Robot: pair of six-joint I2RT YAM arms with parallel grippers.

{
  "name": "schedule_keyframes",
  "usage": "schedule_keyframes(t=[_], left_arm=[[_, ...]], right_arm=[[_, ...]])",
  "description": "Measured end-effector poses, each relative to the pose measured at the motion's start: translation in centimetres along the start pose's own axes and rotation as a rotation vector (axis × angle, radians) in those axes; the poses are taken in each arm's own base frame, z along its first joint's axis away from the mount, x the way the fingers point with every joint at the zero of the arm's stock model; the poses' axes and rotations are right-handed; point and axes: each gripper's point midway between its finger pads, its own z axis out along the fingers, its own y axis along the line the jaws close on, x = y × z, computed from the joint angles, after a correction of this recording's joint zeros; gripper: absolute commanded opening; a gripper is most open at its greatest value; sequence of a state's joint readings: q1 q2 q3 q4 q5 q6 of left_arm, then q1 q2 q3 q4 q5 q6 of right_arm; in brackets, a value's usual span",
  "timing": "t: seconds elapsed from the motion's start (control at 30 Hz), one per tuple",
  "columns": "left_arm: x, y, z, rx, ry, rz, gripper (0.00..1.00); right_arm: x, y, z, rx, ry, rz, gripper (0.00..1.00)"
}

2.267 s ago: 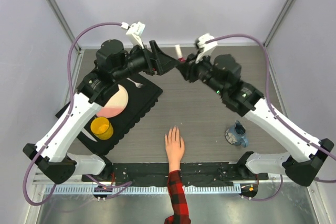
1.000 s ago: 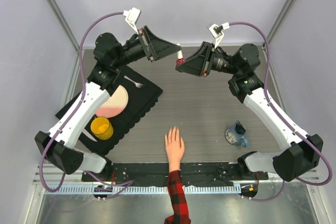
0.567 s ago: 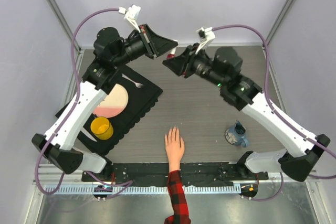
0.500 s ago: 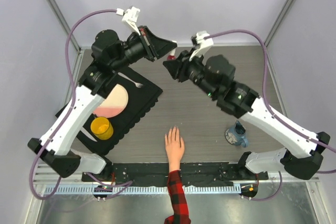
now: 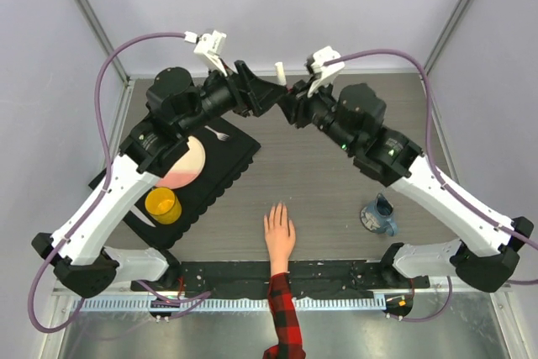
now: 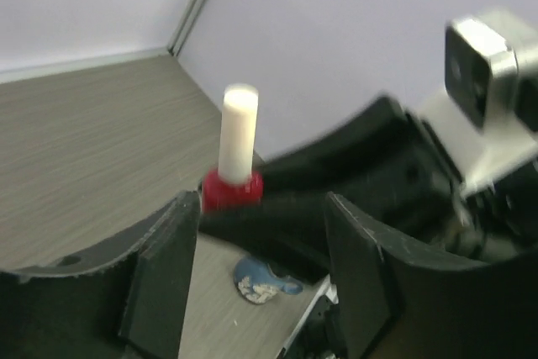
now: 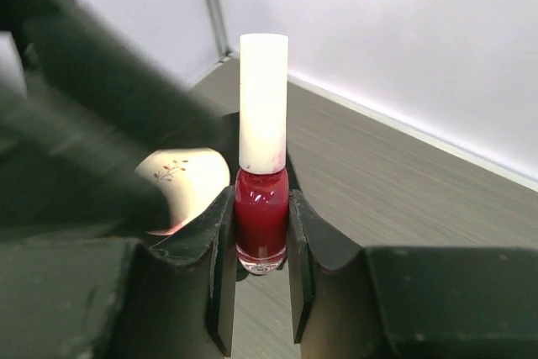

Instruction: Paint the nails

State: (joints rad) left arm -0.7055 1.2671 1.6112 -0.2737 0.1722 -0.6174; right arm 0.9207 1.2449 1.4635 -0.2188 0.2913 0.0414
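Tabletop (image 5: 336,174) nails (image 5: 276,208) lie far from right tool (image 7: 259,245) pinching polish bottle (image 7: 263,98); left tool (image 6: 256,271) gapes.

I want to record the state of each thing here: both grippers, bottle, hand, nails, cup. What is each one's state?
bottle: capped, held upright
right gripper: shut on bottle
left gripper: open, empty
hand: flat on table, palm down
nails: too small to tell if painted
cup: upright
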Motion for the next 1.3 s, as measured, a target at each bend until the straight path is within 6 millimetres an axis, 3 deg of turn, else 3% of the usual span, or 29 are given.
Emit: schedule_keyframes(t=[0.1,0.23,0.43,0.67,0.9,1.0,1.03,1.13,1.2,1.3], left_arm=[[1.2,0.7,-0.8,-0.01,0.027,-0.008,0.7],[0.2,1.1,-1.7,0.0,0.01,-0.015,0.71],[-1.7,0.1,-1.3,0.137,-0.001,-0.099,0.67],[0.2,-0.2,0.4,0.223,0.102,-0.191,0.64],[-0.4,-2.0,-0.1,0.318,0.101,-0.191,0.57],[-0.6,-2.4,-0.2,0.335,0.102,-0.195,0.42],[-0.5,-2.5,-0.2,0.339,0.104,-0.196,0.29],[-0.5,-2.6,-0.3,0.348,0.11,-0.195,0.07],[-0.3,-2.3,-0.2,0.341,0.112,-0.175,0.0],[-0.2,-1.0,0.4,0.283,0.106,-0.172,0.0]], right_arm=[[-0.1,-1.3,0.4,-0.097,0.011,0.058,0.01],[-0.2,-1.4,-0.1,-0.279,0.041,0.149,0.01],[-0.8,1.5,-1.7,-0.585,0.097,0.28,0.01],[-2.3,3.6,-3.0,-0.825,0.111,0.409,0.01],[-2.4,4.6,-3.8,-0.917,0.128,0.46,0.01],[-2.4,4.6,-3.8,-0.924,0.129,0.462,0.01],[-2.4,4.6,-3.8,-0.924,0.13,0.462,0.01],[-2.2,4.5,-3.6,-0.91,0.132,0.46,0.01],[-1.8,4.1,-3.1,-0.868,0.133,0.453,0.01],[-1.1,3.7,-1.9,-0.729,0.133,0.421,0.01]])
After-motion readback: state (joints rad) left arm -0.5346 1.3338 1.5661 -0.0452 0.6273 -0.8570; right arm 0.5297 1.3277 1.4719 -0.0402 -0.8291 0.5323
